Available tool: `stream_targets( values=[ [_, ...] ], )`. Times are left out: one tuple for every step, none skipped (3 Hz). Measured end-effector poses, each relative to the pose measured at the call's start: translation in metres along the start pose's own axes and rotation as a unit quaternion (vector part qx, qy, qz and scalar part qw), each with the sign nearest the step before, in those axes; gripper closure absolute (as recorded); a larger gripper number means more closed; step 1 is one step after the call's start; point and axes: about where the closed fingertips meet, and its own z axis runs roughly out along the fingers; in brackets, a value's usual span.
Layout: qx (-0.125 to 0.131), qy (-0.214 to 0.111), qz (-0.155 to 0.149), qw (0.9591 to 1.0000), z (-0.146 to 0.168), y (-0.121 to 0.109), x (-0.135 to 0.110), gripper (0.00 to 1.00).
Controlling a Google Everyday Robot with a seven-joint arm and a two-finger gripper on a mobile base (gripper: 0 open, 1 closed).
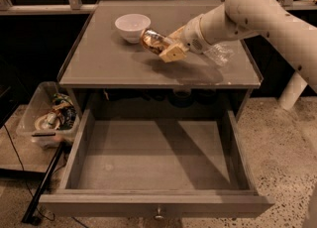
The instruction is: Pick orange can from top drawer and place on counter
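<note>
In the upper centre of the frame the tool (165, 48) pinches the orange can (150, 39), held tilted over the table (109, 61) just right of the white bowl (132, 26), with the drawer (153, 155) pulled open below.

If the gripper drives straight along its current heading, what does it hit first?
Likely the white bowl: the gripper, shut on the orange can over the counter, points toward it, can leading. Height unclear; it might clear the rim.
</note>
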Motion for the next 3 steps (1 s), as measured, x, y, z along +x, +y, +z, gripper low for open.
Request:
stream_targets(
  values=[
    [-0.014, 0.006, 0.008, 0.9999, 0.010, -0.007, 0.008, 1.00],
    [-0.029, 0.015, 0.025, 0.9991, 0.014, -0.004, 0.027, 1.00],
    [-0.035, 0.018, 0.038, 0.9985, 0.012, -0.002, 0.040, 1.00]
  ],
)
